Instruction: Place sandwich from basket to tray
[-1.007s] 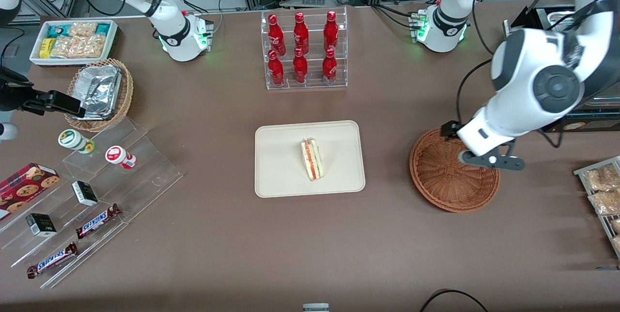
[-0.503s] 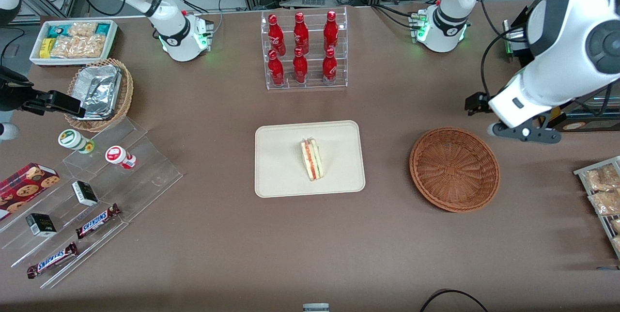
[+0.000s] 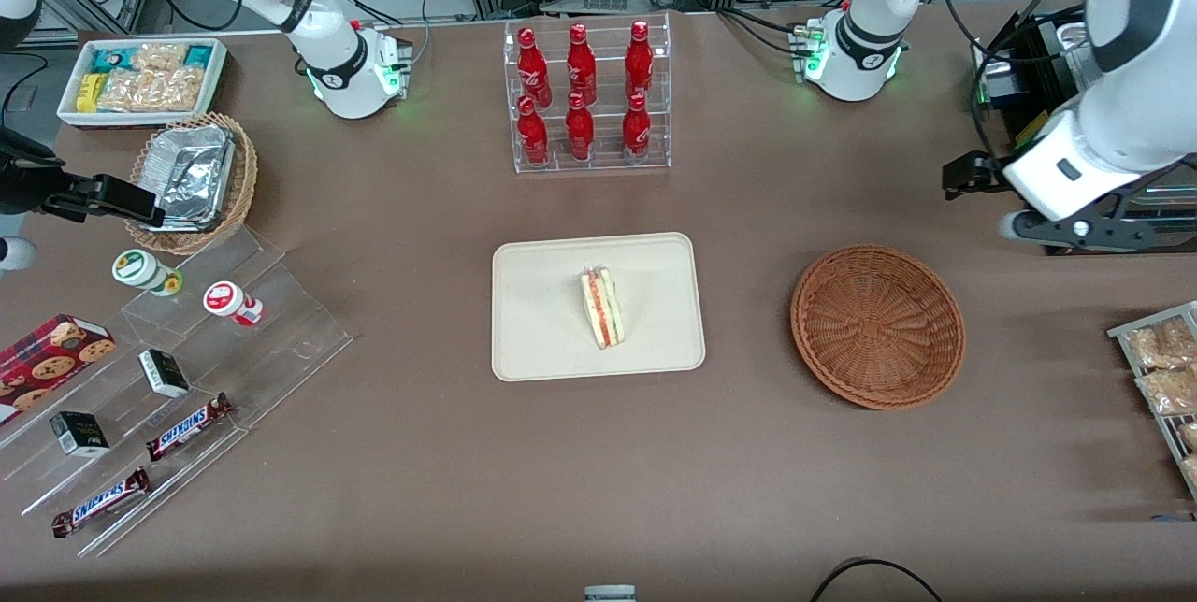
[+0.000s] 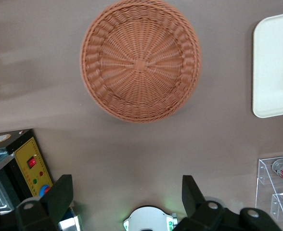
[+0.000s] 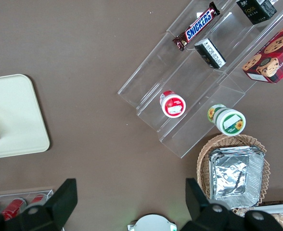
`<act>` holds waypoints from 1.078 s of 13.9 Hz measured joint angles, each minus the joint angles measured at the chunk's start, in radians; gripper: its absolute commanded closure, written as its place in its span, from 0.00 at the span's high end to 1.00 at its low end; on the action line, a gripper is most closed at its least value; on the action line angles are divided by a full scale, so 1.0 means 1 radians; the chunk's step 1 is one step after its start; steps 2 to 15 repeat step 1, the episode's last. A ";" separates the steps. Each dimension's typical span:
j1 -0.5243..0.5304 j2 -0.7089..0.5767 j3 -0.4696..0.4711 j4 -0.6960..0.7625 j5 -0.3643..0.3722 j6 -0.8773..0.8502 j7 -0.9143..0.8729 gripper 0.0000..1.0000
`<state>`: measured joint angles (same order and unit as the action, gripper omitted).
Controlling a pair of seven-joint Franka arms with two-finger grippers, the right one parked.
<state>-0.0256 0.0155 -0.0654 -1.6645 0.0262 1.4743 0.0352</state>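
The sandwich (image 3: 603, 308) was lying on the tray (image 3: 533, 322), roughly mid-tray, red and green filling edge facing up. Nothing was in the basket (image 3: 877, 326), just bare wicker all the way across in both the front and the left wrist views.

The gripper (image 4: 127, 192) hung high above the table, out at the working arm's end and a bit farther from the front camera than the basket. Its fingers (image 4: 62, 195) were spread wide apart with nothing between them, only brown tabletop and the arm's own white base with its green light showing in the gap. From those fingers, the basket (image 4: 140, 60) sat well apart and below, nearer the front camera, and a corner of the tray (image 4: 276, 67) showed off to the side of it, further still from the fingertips. The sandwich was the farthest of the three from the fingers, well clear of them.

Also a black box with a yellow panel (image 4: 31, 166) sat close by one finger, and the clear rack of red bottles (image 3: 584, 97) was near the other one, farther from the front camera than the tray.
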 measured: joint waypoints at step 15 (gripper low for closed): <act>0.024 -0.006 -0.007 0.001 0.000 -0.008 0.006 1.00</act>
